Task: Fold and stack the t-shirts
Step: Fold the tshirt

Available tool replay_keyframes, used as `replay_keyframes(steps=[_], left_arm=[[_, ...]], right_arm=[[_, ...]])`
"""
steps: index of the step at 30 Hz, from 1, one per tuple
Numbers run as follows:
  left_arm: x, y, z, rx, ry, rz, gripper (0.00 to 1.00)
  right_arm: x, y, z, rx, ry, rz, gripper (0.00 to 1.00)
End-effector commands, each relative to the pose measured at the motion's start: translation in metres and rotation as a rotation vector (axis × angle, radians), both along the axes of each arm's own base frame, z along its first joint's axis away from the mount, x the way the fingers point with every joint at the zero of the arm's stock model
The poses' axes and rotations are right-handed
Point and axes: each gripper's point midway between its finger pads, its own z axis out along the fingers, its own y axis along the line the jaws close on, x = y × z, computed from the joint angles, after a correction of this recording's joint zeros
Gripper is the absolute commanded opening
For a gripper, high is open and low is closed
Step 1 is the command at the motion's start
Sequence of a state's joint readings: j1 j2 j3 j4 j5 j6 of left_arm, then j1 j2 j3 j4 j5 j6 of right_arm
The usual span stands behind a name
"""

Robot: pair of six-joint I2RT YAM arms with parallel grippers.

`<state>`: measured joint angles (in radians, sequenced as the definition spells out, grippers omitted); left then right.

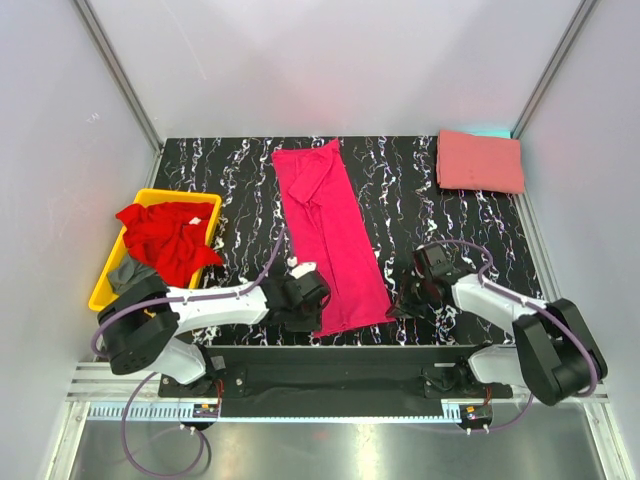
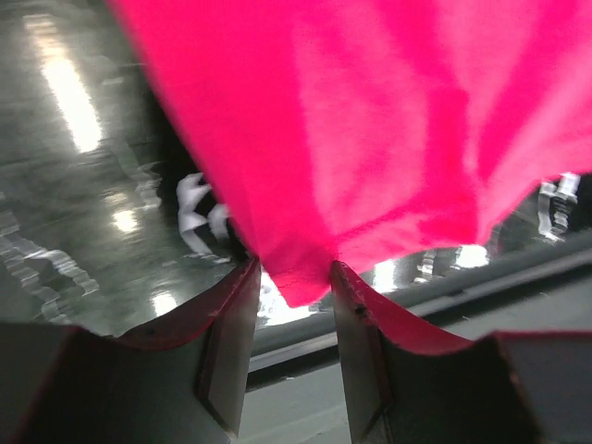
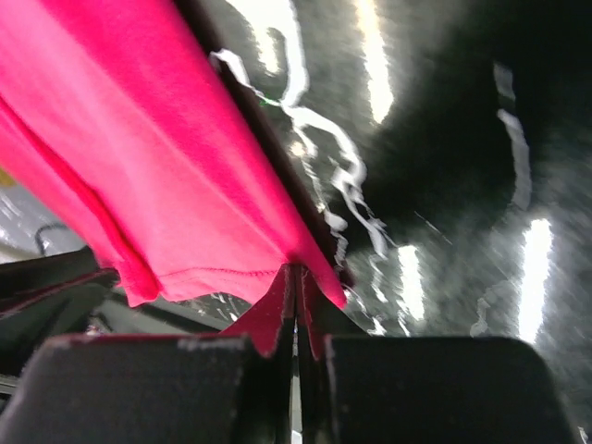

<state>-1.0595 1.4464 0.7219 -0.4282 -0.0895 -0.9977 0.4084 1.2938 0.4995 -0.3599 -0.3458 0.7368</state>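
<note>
While pinched flat together, with no gap showing, gripping the near right hem corner of the magenta t-shirt (image 3: 176, 176) in the right jaws. At the left jaws, standing partly apart, with the near left hem corner tucked between them and cloth folds gathering toward that spot. Impossible to tell whether biting or only straddling the hem. Just outward, both corners seemingly lifted a little off the black marbled worktop (image 1: 440, 220) at its near edge. Beyond, stretched lengthwise toward the far edge as a long narrow band, sides apparently folded in and a sleeve turned over near the top. Judged as mid-fold: narrowed already, not yet doubled end to end, not yet stacked. Likely next, by this reading: carrying the near hem up and over to the collar end. At the far right corner, folded into a neat rectangle and lying flat, the salmon t-shirt (image 1: 480, 160), seemingly finished and the top of the stack, with a cyan one showing beneath it. At the left, heaped and unfolded in the yellow bin (image 1: 182, 195), the red t-shirt (image 1: 165, 238), with the grey t-shirt (image 1: 132, 272) crumpled under its near side. By that count: two done, one in hand, two untouched.
</note>
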Motion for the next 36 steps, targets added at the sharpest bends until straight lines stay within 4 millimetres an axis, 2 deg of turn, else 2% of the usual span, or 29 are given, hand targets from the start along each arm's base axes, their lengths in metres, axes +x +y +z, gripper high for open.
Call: replay_keyframes(steps=[1, 3, 5, 7, 9, 10, 13, 15, 17, 20, 21, 22, 23, 26, 30, 36], left_arm=[[0.006, 0.050, 0.001, 0.219, -0.054, 0.087, 0.44], [0.009, 0.058, 0.006, 0.244, -0.077, 0.085, 0.45], [0.010, 0.056, 0.009, 0.238, -0.081, 0.073, 0.46], [0.007, 0.041, 0.014, 0.182, -0.066, 0.057, 0.46], [0.009, 0.027, 0.026, 0.121, -0.075, 0.069, 0.47], [0.012, 0.011, 0.037, 0.043, -0.089, 0.061, 0.48], [0.011, -0.018, 0.069, -0.185, -0.128, 0.024, 0.50], [0.014, -0.022, 0.071, -0.224, -0.139, 0.025, 0.51], [0.013, -0.027, 0.065, -0.257, -0.127, 0.016, 0.50], [0.014, -0.033, 0.055, -0.304, -0.097, 0.030, 0.43], [0.016, -0.033, 0.052, -0.311, -0.089, 0.039, 0.39], [0.013, -0.033, 0.045, -0.318, -0.070, 0.040, 0.29], [0.012, -0.032, 0.040, -0.313, -0.050, 0.059, 0.25], [0.007, -0.022, 0.022, -0.268, -0.011, 0.098, 0.12], [-0.004, -0.014, 0.000, -0.260, 0.050, 0.145, 0.00], [-0.026, 0.000, -0.027, -0.159, 0.120, 0.157, 0.00]], right_arm=[[-0.003, -0.018, 0.001, -0.099, -0.013, -0.074, 0.00], [-0.005, -0.024, 0.004, -0.129, -0.010, -0.086, 0.01], [-0.004, -0.020, 0.007, -0.110, -0.018, -0.086, 0.13], [-0.006, -0.015, 0.004, -0.085, 0.009, -0.087, 0.13], [-0.001, -0.007, 0.013, -0.036, -0.006, -0.094, 0.13], [0.004, -0.003, 0.022, -0.014, -0.028, -0.094, 0.13], [0.014, 0.002, 0.051, 0.016, -0.090, -0.085, 0.15], [0.019, 0.006, 0.062, 0.032, -0.110, -0.064, 0.15], [0.028, 0.016, 0.078, 0.072, -0.155, -0.029, 0.15], [0.030, 0.040, 0.093, 0.154, -0.204, 0.048, 0.10], [0.025, 0.051, 0.094, 0.170, -0.203, 0.085, 0.05], [0.027, 0.062, 0.100, 0.199, -0.229, 0.115, 0.03], [0.024, 0.070, 0.102, 0.214, -0.232, 0.143, 0.00], [0.014, 0.095, 0.100, 0.255, -0.227, 0.245, 0.00], [0.007, 0.115, 0.082, 0.311, -0.186, 0.308, 0.00], [0.002, 0.135, 0.063, 0.378, -0.170, 0.378, 0.00]])
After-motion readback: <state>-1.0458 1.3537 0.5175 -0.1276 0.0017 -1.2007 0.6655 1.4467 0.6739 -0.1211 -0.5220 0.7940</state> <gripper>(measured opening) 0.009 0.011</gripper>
